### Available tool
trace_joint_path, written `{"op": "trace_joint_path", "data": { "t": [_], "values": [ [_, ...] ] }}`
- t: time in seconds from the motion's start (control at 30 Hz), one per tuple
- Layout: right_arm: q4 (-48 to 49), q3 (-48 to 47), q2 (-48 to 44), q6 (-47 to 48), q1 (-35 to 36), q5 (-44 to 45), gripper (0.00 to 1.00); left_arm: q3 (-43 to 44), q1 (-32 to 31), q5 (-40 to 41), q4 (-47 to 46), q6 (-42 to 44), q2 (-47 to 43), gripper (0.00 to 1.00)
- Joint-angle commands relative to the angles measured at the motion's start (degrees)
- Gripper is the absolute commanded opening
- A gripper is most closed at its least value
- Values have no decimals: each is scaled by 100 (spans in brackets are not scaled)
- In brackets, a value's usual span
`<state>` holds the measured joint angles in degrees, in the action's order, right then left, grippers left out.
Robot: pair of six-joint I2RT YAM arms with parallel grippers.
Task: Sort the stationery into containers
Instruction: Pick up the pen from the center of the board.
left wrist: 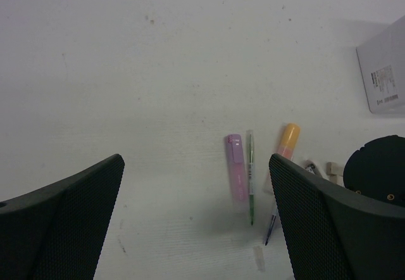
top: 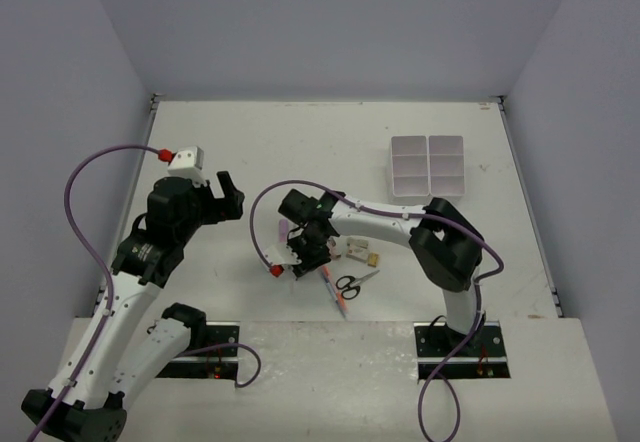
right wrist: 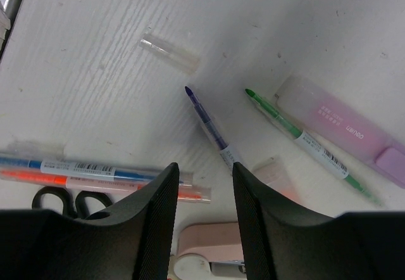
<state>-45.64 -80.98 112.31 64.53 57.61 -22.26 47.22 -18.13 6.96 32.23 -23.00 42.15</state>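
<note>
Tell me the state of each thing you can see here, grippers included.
left gripper: open, empty.
right gripper: narrowly open, the purple pen's end between its jaws.
purple pen: uncapped, lying flat.
green pen: uncapped, lying flat.
clear cap: off, lying alone.
lilac highlighter: capped, lying flat.
scissors: blades shut, lying flat.
organiser box: upright, compartments look empty.

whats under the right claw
The right claw hangs over a thin purple-tipped pen, whose back end runs between its fingers. A pale pink rounded plastic case shows lower down. The black fingers cover the rest of both.
</note>
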Motion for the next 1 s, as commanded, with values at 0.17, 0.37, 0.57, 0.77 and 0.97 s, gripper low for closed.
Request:
{"op": "trace_joint_path", "data": {
  "t": [0.17, 0.37, 0.57, 0.77, 0.97],
  "values": [
    [225, -199, 175, 211, 29, -19, 42, -11, -50, -28, -182, 49, -42, 100],
    [225, -325, 376, 169, 12, 65, 41, -11, -59, -28, -191, 50, -27, 100],
    [144, -328, 565, 168, -74, 151, 40, -11, -77, -21, -191, 49, -23, 100],
    [143, -225, 537, 166, -127, 215, 37, -11, -77, -46, -191, 50, -5, 100],
    [143, -243, 502, 174, -162, 276, 28, -11, -77, -37, -191, 50, -5, 100]
  ]
}}
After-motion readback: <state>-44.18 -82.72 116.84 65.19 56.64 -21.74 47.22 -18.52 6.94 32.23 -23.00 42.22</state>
